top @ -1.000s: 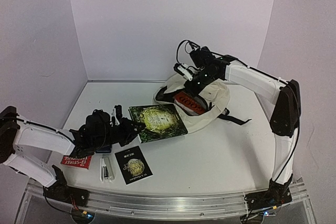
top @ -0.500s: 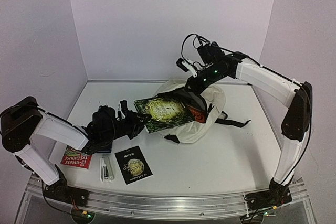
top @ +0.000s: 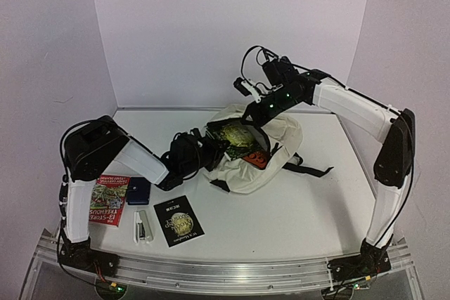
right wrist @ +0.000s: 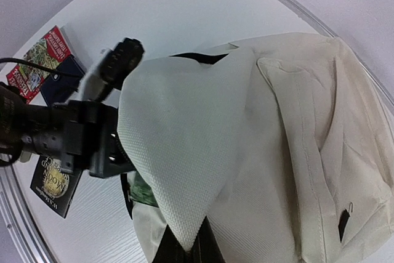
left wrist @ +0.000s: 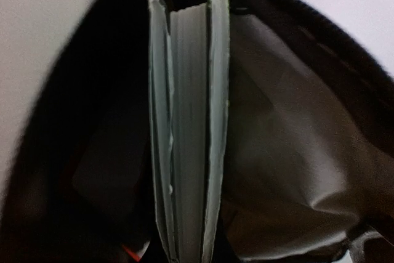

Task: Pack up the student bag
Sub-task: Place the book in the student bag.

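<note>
Paperbacks lie at the near edge of the bench point(top: 309, 209): a black moon-cover booklet point(top: 178, 220) and a red illustrated storybook point(top: 107, 199). Beyond them the left tool point(top: 205, 152), jaws narrow, appears clamped on a green-covered book point(top: 235, 136), angling it into the mouth of the large cream fabric student bag point(top: 278, 163) at mid-bench. Farther back, the right tool point(top: 254, 108) is pinched tight on the bag's upper flap, lifting it so the opening gapes. Only the left wrist view shows the book's page edge against the dark lining. Only the right wrist view shows the fabric nipped in the tool.
</note>
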Action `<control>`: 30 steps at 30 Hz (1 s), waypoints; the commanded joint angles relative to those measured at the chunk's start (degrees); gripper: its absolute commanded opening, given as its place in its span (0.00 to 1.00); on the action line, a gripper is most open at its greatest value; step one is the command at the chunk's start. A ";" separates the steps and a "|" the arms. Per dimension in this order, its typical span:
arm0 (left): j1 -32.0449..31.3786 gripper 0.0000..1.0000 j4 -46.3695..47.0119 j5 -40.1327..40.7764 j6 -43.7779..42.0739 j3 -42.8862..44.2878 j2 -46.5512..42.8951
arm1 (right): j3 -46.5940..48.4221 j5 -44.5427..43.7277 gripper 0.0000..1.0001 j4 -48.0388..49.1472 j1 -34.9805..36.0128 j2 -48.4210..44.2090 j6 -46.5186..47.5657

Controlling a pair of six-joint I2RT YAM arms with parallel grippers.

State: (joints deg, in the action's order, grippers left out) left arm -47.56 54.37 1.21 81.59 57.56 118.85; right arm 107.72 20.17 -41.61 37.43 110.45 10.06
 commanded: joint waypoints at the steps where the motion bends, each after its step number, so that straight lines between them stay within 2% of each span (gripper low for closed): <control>1: -0.72 0.14 5.86 1.07 0.67 11.22 3.99 | 4.68 1.71 0.00 2.76 0.37 1.58 -1.43; 4: -1.09 0.35 2.10 0.75 -0.11 12.71 4.48 | 5.61 0.27 0.00 2.82 0.28 2.74 -0.93; 7: -2.15 0.48 -4.84 1.78 -4.76 11.75 0.48 | 5.68 -0.52 0.00 2.98 0.12 3.55 -0.77; 10: -3.44 0.56 -14.78 3.77 -10.17 11.61 -4.74 | 5.76 -0.52 0.00 3.18 -0.40 4.42 -1.11; 13: -4.19 0.59 -25.54 6.14 -12.19 11.47 -8.83 | 6.18 0.15 0.00 3.49 -1.27 5.02 -1.91; 15: -4.26 0.55 -30.23 7.05 -11.74 11.11 -10.41 | 6.49 0.76 0.00 3.63 -1.81 5.18 -2.53; 19: -4.18 0.42 -31.84 5.94 -11.27 11.20 -9.64 | 6.64 1.66 0.00 3.74 -2.33 4.93 -3.05; 26: -1.95 0.07 -27.10 -1.65 -9.55 17.37 -0.39 | 5.71 2.88 0.00 3.89 -2.67 4.16 -3.54; 28: -1.49 0.03 -27.68 -3.43 -11.55 21.19 1.78 | 5.50 2.77 0.00 3.92 -2.89 4.32 -3.53; 30: -1.89 0.06 -32.49 -2.64 -15.76 26.33 2.62 | 5.58 2.77 0.00 4.05 -3.52 4.75 -3.58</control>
State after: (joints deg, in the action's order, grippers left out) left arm -49.88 25.63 0.26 73.05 75.13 119.29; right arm 111.92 22.23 -39.86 34.82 115.44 7.18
